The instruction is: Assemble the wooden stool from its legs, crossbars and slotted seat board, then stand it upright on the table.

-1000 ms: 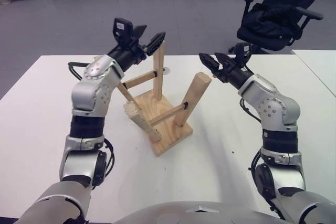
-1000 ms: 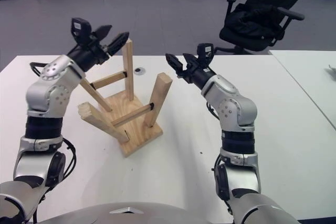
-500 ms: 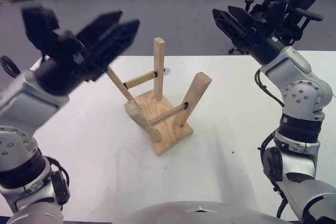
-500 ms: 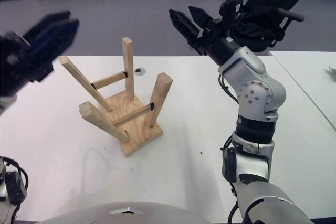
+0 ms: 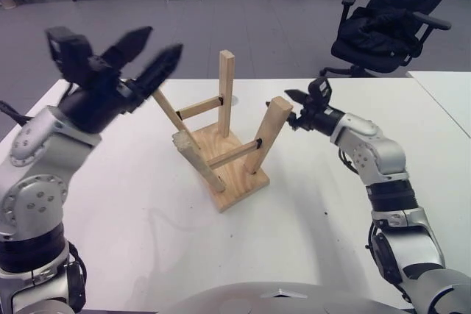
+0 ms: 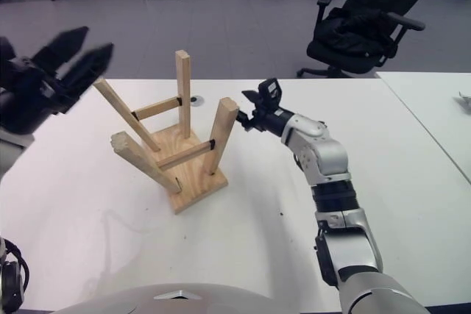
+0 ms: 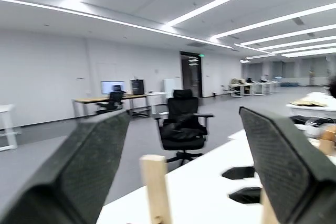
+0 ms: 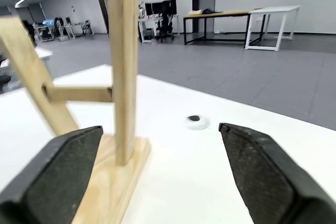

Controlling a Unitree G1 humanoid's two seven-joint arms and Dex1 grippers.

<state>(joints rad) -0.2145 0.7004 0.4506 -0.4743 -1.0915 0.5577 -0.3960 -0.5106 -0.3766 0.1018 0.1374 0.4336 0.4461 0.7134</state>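
Left eye view: stool [image 5: 221, 159] inverted; right gripper [image 5: 293, 108] just right of 1 leg [image 5: 268, 134], left gripper [image 5: 162, 42] upper-left (both wide open, empty).

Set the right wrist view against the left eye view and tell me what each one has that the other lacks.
Right wrist view alone: a desk with monitors in the room behind. Left eye view alone: the left gripper, open and raised, and the stool leg nearest the right gripper. Shared: the upturned stool, its upright leg and crossbar, the open right gripper, the white table.
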